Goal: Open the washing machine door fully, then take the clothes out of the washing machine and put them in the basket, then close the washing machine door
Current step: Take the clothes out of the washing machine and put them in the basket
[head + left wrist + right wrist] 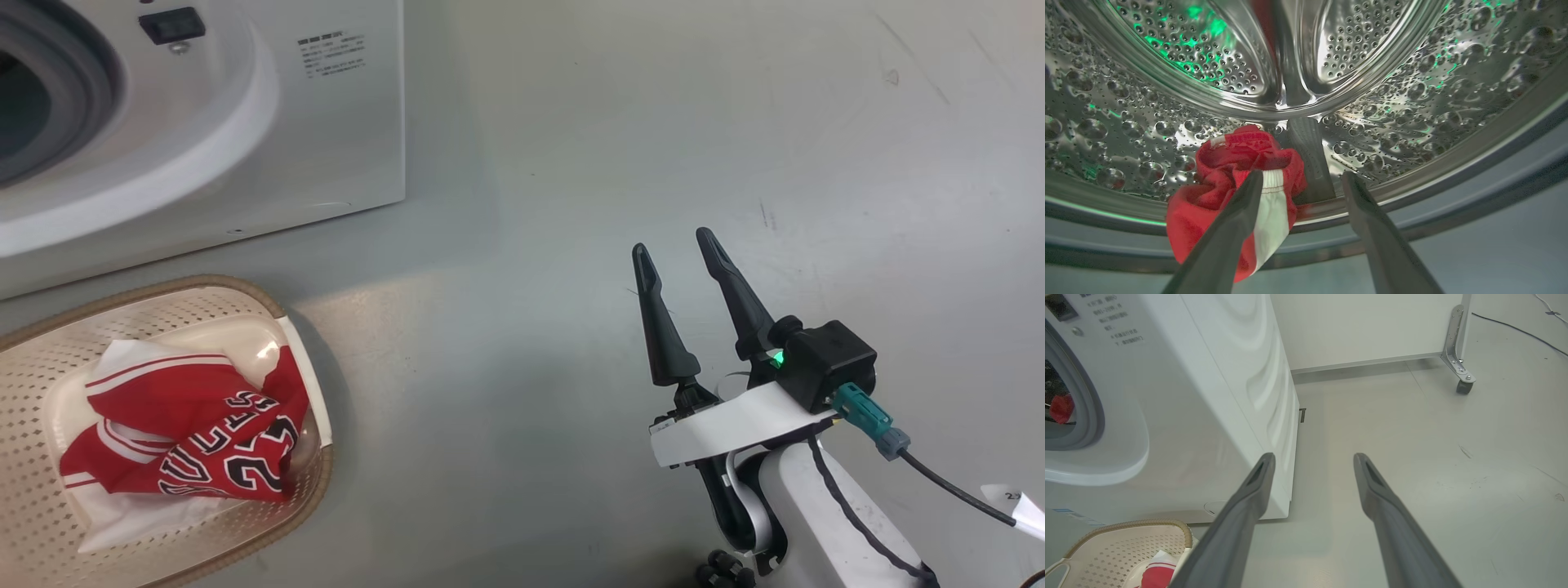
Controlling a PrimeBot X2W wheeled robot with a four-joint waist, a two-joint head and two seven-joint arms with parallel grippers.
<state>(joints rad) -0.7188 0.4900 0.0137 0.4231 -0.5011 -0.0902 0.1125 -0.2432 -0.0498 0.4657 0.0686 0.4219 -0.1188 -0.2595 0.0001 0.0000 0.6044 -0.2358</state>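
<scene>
Holds left claw (1303, 174) open inside the washing machine (1453, 81), by the red clothes (1229, 175); holds right claw (673, 241) open, empty, over floor (571, 163).

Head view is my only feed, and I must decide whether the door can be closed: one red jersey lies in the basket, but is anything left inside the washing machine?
Observer: Yes. In the left wrist view a red garment with a white stripe lies at the front lip of the drum.
Operator: Is the left gripper on it?
Observer: The left gripper is open at the drum mouth. One finger crosses in front of the cloth, but nothing is gripped.
Operator: What's behind the machine?
Observer: The right wrist view shows a white panel standing on a caster.
</scene>
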